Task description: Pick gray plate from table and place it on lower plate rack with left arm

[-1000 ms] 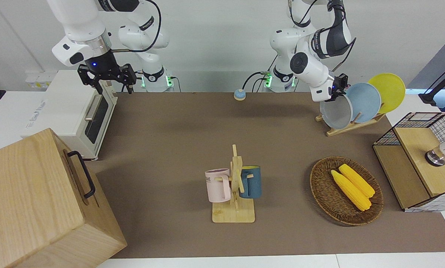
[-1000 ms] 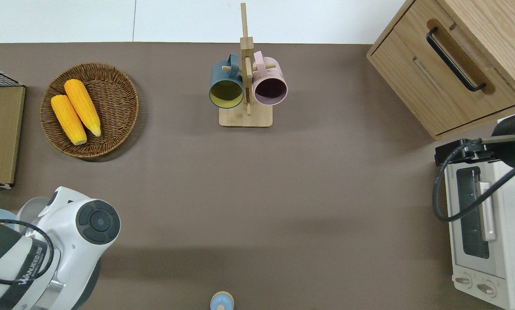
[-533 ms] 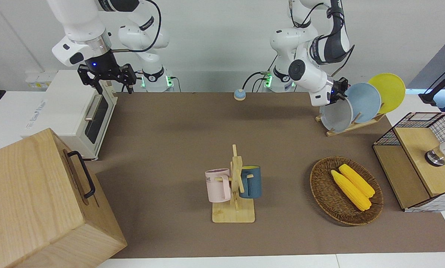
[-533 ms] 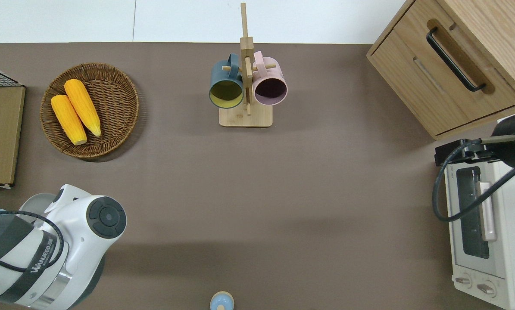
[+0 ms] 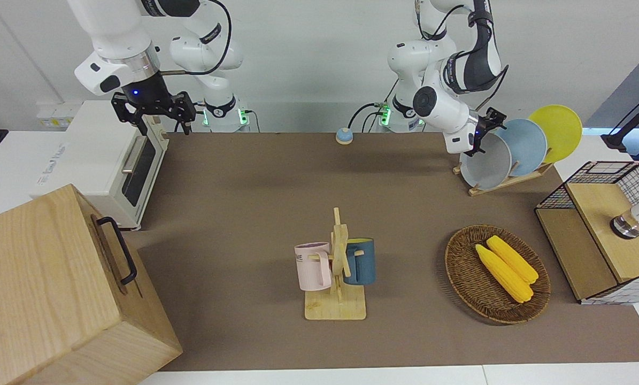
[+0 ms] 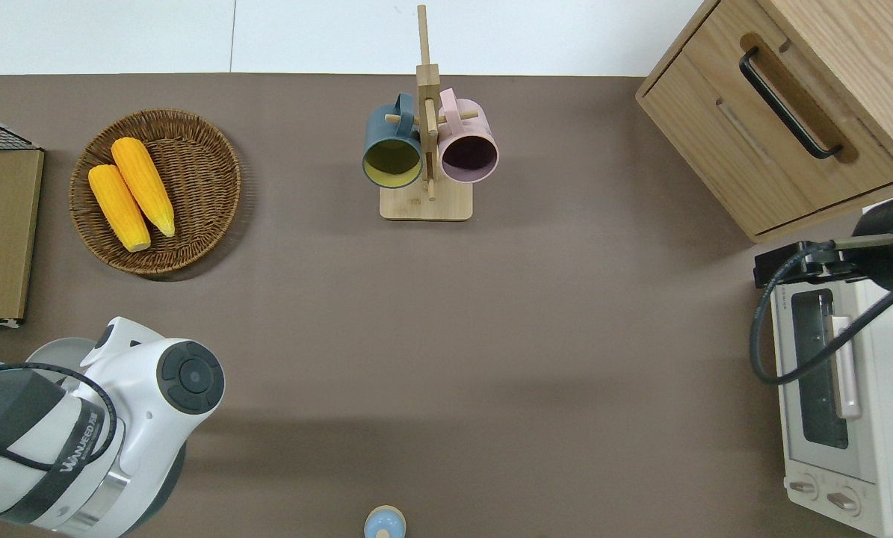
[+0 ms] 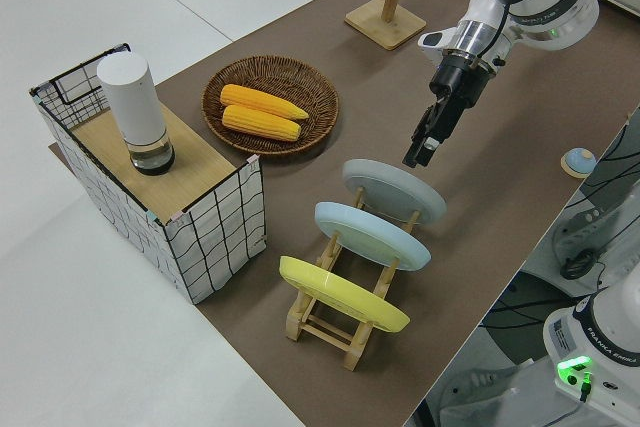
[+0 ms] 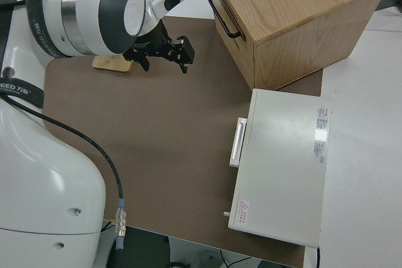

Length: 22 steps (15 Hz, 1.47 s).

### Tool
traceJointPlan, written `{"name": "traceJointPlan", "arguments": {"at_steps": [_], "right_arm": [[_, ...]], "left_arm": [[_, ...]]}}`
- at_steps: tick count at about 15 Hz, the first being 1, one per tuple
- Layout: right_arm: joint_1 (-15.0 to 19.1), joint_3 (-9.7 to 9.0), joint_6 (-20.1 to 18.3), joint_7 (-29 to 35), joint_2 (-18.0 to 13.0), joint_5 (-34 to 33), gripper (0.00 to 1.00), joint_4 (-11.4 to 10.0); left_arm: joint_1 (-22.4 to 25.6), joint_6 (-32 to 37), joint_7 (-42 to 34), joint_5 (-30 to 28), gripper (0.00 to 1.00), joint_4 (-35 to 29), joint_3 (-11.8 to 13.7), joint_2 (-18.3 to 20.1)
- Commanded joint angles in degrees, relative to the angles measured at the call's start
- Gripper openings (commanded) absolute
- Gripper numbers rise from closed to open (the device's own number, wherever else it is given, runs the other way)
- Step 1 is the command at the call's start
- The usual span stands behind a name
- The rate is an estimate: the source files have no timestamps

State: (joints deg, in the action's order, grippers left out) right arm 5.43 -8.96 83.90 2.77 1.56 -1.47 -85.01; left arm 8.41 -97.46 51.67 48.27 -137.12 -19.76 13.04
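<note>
Left claw (image 7: 421, 152) seemingly off gray plate (image 7: 394, 191)

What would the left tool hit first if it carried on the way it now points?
Most likely the gray plate in the lower plate rack: the left tool hangs just above its upper rim, pointing down toward it, apparently not touching, though depth is uncertain.

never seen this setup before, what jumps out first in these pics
Three plates standing in a slanted wooden plate rack at the left arm's end of the table: gray plate lowest, light blue plate next, yellow plate highest. The left end effector hangs just clear of the gray plate, and the right arm is parked.
</note>
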Motion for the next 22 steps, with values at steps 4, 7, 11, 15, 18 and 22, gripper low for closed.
{"name": "traceJointPlan", "arguments": {"at_steps": [4,7,11,15,18,22], "right_arm": [[-0.42,0.34,-0.05,0.22,0.02,0.15,0.983,0.37],[-0.42,0.34,-0.05,0.22,0.02,0.15,0.983,0.37],[-0.42,0.34,-0.05,0.22,0.02,0.15,0.983,0.37],[-0.42,0.34,-0.05,0.22,0.02,0.15,0.983,0.37],[-0.42,0.34,-0.05,0.22,0.02,0.15,0.983,0.37],[-0.42,0.34,-0.05,0.22,0.02,0.15,0.983,0.37]], "left_arm": [[-0.77,3.41,-0.16,-0.72,1.0,4.39,-3.78,0.05],[-0.85,6.83,-1.12,-6.94,1.0,9.65,-6.42,-0.03],[-1.03,12.72,-6.56,-14.95,1.0,17.13,-9.41,-0.21],[-1.03,14.67,-8.51,-22.5,1.0,21.79,-10.82,-0.21],[-0.94,14.93,-11.05,-29.53,1.0,25.75,-10.91,-1.35],[-0.94,15.02,-15.97,-38.41,1.0,29.53,-10.73,-1.44]]}}
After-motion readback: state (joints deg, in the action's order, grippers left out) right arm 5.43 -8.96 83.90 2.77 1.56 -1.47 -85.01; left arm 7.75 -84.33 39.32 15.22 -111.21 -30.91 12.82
